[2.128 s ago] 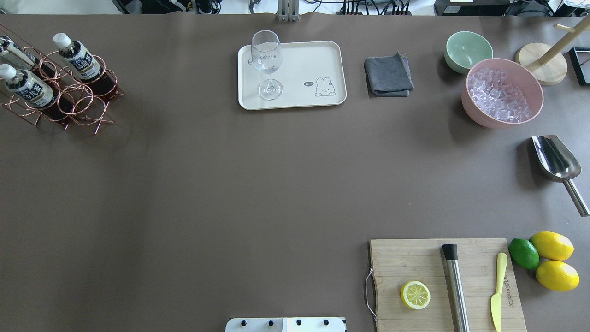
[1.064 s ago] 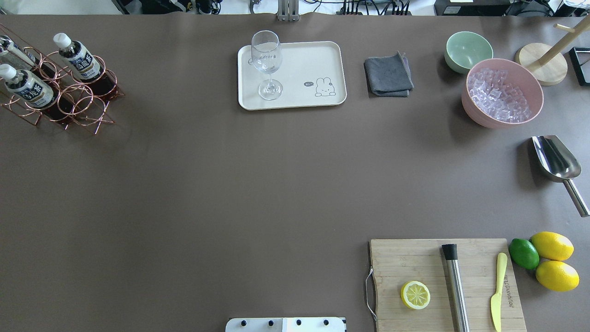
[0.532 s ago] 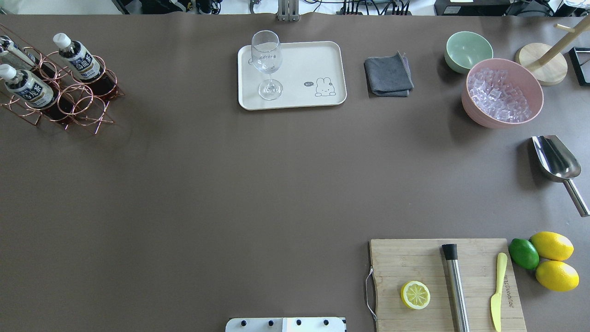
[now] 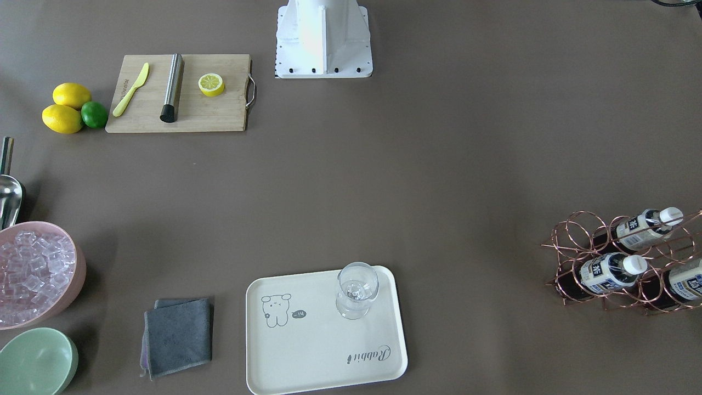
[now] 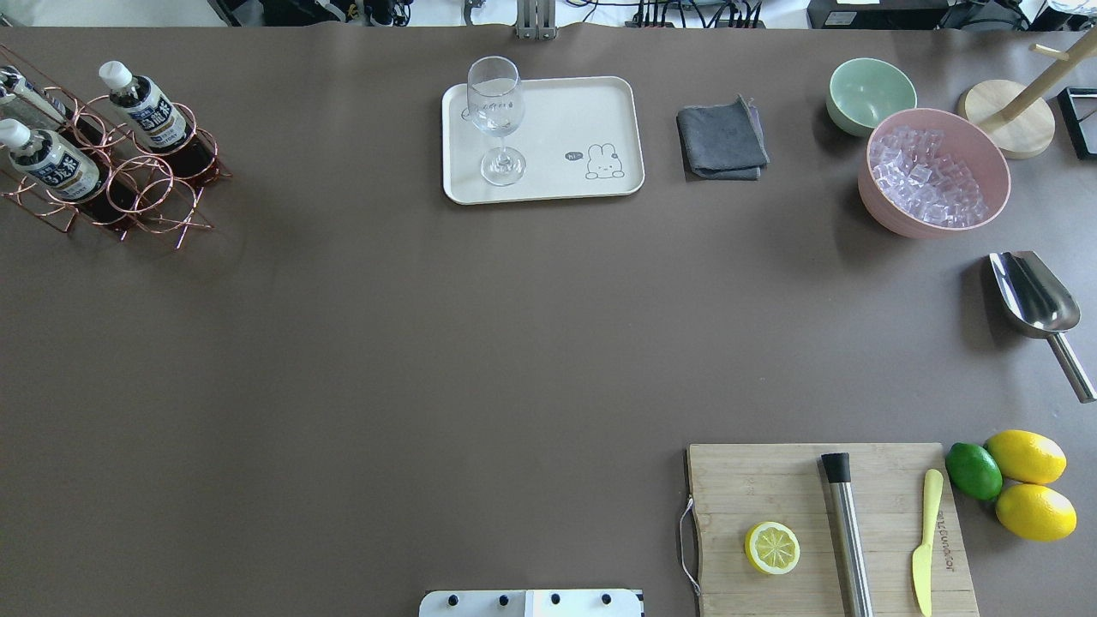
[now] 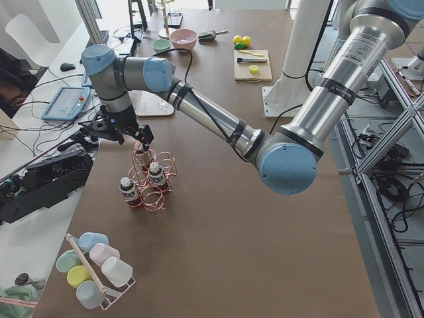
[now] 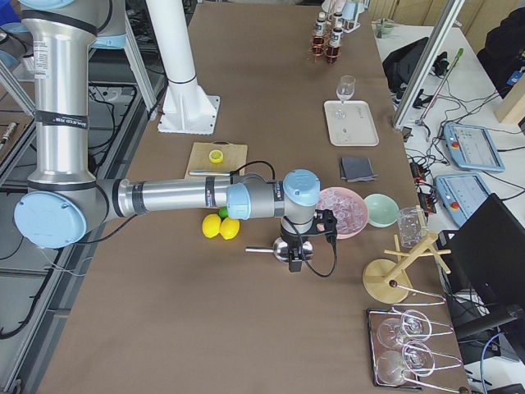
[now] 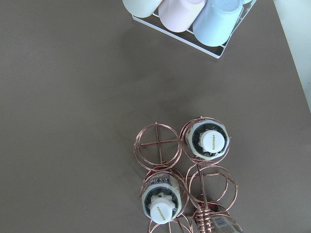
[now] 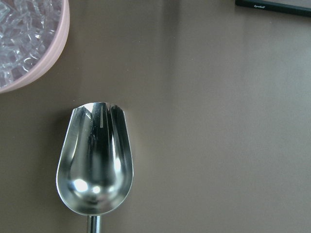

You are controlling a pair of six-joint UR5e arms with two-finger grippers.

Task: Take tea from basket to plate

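Note:
Three alike tea bottles stand in the copper wire basket (image 5: 146, 193) at the table's far left; the nearest to the plate (image 5: 141, 107) has a white cap. They also show in the front view (image 4: 609, 271) and from above in the left wrist view (image 8: 214, 141). The cream plate (image 5: 557, 120) lies at the far middle and carries a clear glass (image 5: 495, 107). My left gripper (image 6: 140, 140) hovers just above the basket (image 6: 156, 182); it is open. My right gripper (image 7: 297, 261) hangs over the metal scoop (image 9: 95, 165); it is open.
A rack of pastel cups (image 8: 194, 19) stands beyond the basket. A grey cloth (image 5: 722, 141), a green bowl (image 5: 870, 92) and a pink bowl of ice (image 5: 934, 171) lie right of the plate. A cutting board (image 5: 827, 527) with lemon half, muddler and knife is near right.

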